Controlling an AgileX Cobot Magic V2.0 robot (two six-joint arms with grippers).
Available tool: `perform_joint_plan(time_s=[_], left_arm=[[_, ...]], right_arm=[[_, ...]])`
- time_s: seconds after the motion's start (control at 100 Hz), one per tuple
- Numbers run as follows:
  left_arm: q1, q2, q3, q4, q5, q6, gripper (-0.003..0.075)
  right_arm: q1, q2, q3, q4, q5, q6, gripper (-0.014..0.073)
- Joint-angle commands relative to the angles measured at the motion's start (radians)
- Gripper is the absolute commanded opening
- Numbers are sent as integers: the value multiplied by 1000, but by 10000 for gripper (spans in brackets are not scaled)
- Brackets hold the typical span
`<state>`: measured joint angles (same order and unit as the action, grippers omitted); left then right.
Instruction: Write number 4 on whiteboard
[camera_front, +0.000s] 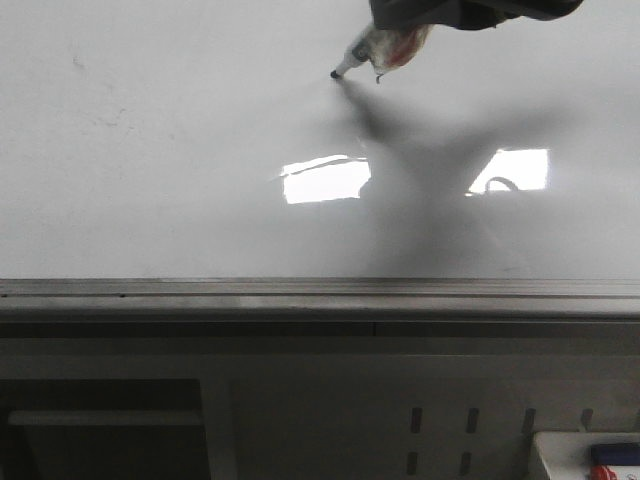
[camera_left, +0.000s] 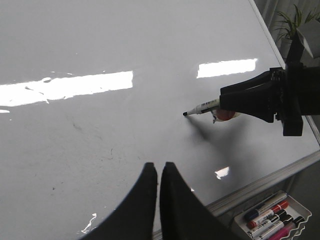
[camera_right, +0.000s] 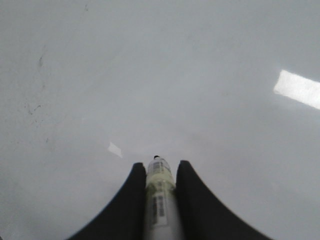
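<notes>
The grey metal rail (camera_front: 320, 295) edges the whiteboard (camera_front: 150, 180), where the right gripper (camera_right: 160, 185) grips a marker (camera_front: 352, 60) slanting down, its tip at the unmarked surface, while the left gripper (camera_left: 159, 176), closed and empty, hovers apart.

whiteboard (camera_front: 150, 180): lies flat, filling the space behind its rail (camera_front: 300, 292).
marker (camera_front: 352, 60): over the whiteboard's far right part, tip on or just above the surface; cannot tell which.
right gripper (camera_right: 160, 172): behind the marker, clamping its barrel.
left gripper (camera_left: 159, 172): above the whiteboard near the rail, left of the marker.
tray of markers (camera_left: 272, 220): in front of the rail, off the whiteboard's right corner.
</notes>
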<state>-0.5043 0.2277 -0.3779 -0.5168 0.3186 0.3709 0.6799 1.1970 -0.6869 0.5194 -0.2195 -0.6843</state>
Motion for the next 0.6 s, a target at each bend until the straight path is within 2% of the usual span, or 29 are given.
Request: perform_joint_plan(time_s=[0.0,0.18,0.32,0.59], left_arm=[[1,9,-26,-22,-74,-7,-20],[1,9,-26,-22,-74,-7,-20],[1,9,-26,-22,-74,-7,-20],[1,9,-26,-22,-74,-7,-20]], right_arm=[[-7,2,-27,-3,-33,-8,-46],[-7,2,-27,0,-23,-8,-46],[2,6,-27,0,48,-6,-46],[101,105,-27,25,47,-4,-46]])
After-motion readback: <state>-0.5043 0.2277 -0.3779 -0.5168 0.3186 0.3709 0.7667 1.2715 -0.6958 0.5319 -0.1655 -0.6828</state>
